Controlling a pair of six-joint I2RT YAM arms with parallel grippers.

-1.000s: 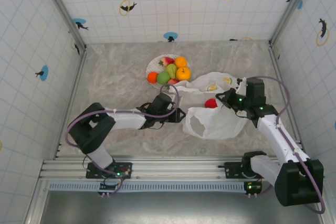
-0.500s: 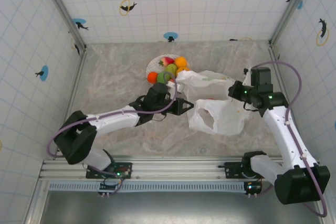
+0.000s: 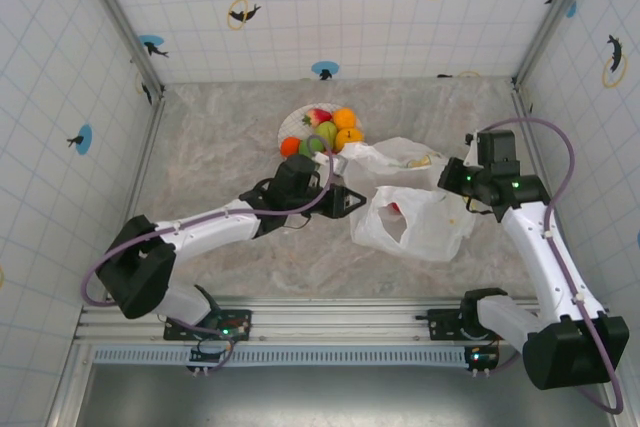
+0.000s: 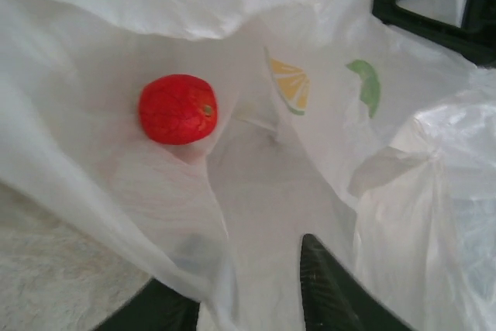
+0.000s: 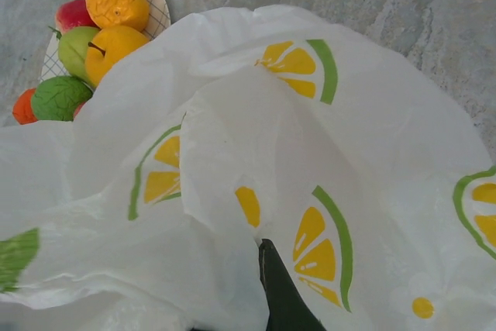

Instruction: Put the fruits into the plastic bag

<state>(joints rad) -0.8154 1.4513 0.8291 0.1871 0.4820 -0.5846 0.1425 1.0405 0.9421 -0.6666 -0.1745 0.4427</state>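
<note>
At the left mouth of the plastic bag [image 3: 435, 232]: left claw [image 3: 347, 200], jaws part-way apart, a fold of bag film lying loose between the fingers [image 4: 325, 292], nothing pinched so far as visible.

At the bag's right edge: right claw [image 3: 447, 179], closed tight on a bunch of the film, holding that side up.

Inside the bag, on the side nearer the left claw: one red fruit [image 4: 177, 108], resting in a hollow of the film, clear of both claws.

Just beyond the bag's far-left corner: white plate [image 3: 292, 123] carrying the fruits [image 3: 328, 132] not yet bagged, oranges, green ones, a red one. Bag film touching or overlapping the plate's near rim, not clear which.

Under the bag: marble-look worktop [image 3: 210, 147].

Risks, as judged:
- Mouth collapse: left side of the bag unheld, film slack and likely to sag shut, blocking the next drop.
- Snag: loose film between the left fingers, liable to be dragged along on withdrawal, tipping the red fruit out.
- Slip: thin crinkly film in the right claw, prone to sliding free under a tug.
- Knock: plate close beside the bag, pile likely to scatter under a careless sweep of the left claw.
</note>
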